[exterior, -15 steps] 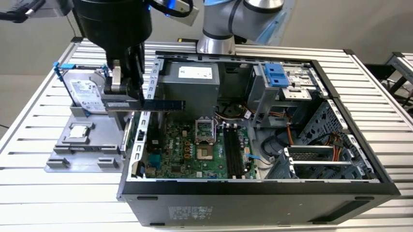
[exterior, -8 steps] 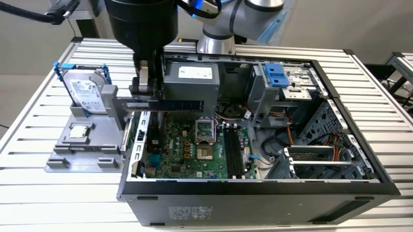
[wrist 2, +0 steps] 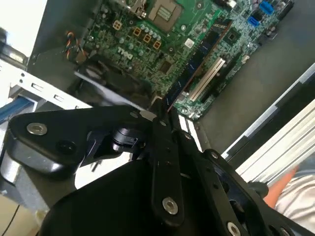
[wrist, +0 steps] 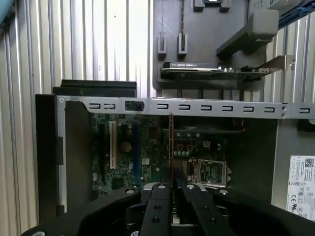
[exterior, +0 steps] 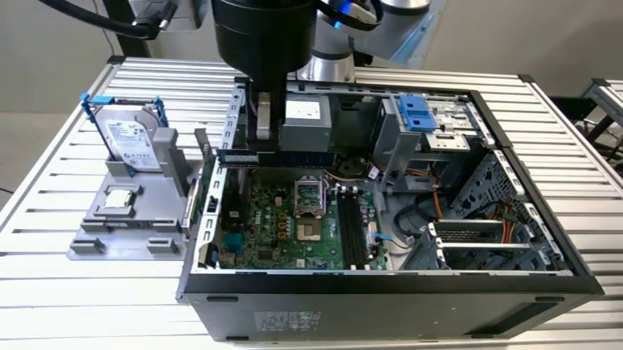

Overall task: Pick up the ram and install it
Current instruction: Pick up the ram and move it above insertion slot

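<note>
My gripper (exterior: 265, 149) hangs over the back left part of the open computer case (exterior: 389, 281), shut on the ram (exterior: 282, 155). The ram is a long, thin, dark stick held level above the green motherboard (exterior: 282, 222). In both wrist views I see the stick edge-on, running out from between my fingertips: ram (wrist 2: 197, 59) from gripper (wrist 2: 162, 115), and ram (wrist: 171, 147) from gripper (wrist: 172, 184). The black memory slots (exterior: 352, 230) lie lower on the board, towards the exterior view's right of the stick.
A grey holder (exterior: 127, 226) on the exterior view's left carries a silver hard drive with blue rails (exterior: 131, 138) and a small square processor chip (exterior: 117, 198). An expansion card (wrist: 216, 71) rests on that holder. The drive cage (exterior: 428, 124), cables (exterior: 428, 211) and case walls crowd the exterior view's right.
</note>
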### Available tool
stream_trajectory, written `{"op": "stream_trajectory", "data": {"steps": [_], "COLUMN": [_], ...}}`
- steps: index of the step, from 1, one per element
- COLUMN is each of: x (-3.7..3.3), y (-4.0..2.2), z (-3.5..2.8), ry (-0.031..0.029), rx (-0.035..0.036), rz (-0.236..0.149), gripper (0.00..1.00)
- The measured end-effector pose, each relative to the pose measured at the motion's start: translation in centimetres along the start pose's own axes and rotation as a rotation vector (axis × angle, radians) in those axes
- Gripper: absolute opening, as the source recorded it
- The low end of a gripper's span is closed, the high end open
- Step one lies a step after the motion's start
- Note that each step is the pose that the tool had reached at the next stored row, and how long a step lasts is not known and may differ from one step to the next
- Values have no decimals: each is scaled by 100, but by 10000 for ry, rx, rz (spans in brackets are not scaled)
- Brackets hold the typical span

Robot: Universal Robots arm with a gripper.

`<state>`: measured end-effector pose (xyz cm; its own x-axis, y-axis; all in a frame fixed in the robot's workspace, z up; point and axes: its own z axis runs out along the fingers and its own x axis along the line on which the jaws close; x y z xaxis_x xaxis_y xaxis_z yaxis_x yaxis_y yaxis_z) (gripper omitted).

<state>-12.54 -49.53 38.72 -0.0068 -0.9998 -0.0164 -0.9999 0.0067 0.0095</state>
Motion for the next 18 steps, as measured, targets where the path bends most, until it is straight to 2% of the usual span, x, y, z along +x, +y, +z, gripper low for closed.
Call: {"op": "stream_trajectory", "data": {"steps": [9, 14, 18], "x": [-3, -4, -5], "y": [-409, -593, -775], "z": [-4, -6, -7], "ry": [0, 0, 0], "rx": [-40, -52, -63], "rz": [1, 1, 1], "gripper": [0, 0, 0]}}
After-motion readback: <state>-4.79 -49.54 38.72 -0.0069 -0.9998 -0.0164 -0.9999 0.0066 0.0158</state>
